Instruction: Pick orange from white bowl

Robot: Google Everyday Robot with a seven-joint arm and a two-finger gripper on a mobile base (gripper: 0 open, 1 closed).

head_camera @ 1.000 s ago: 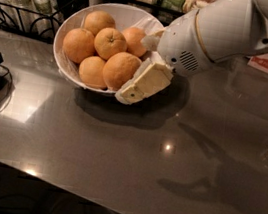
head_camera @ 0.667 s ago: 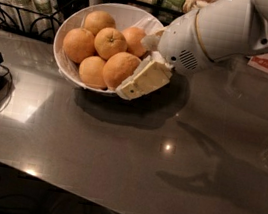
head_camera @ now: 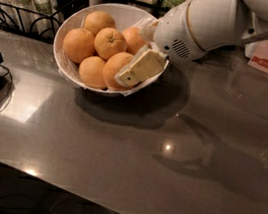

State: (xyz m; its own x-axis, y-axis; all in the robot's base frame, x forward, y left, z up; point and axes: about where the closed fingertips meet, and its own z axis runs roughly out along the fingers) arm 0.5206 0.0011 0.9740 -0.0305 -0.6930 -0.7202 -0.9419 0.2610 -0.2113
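Camera view, upper middle: gripper (head_camera: 132,71) over right rim of white bowl (head_camera: 122,12), above orange (head_camera: 110,68) just left, at bowl's front; grip state unreadable.

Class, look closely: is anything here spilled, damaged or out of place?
Nothing stands out. The white bowl sits upright on the counter, nothing spilled; the tool reaches over its right rim, above the front orange.

The large, round, dimpled orange (head_camera: 111,68) lies front-right in the wide, paper-lined white bowl (head_camera: 58,41), the cream claw (head_camera: 131,73) hovering over its right side.
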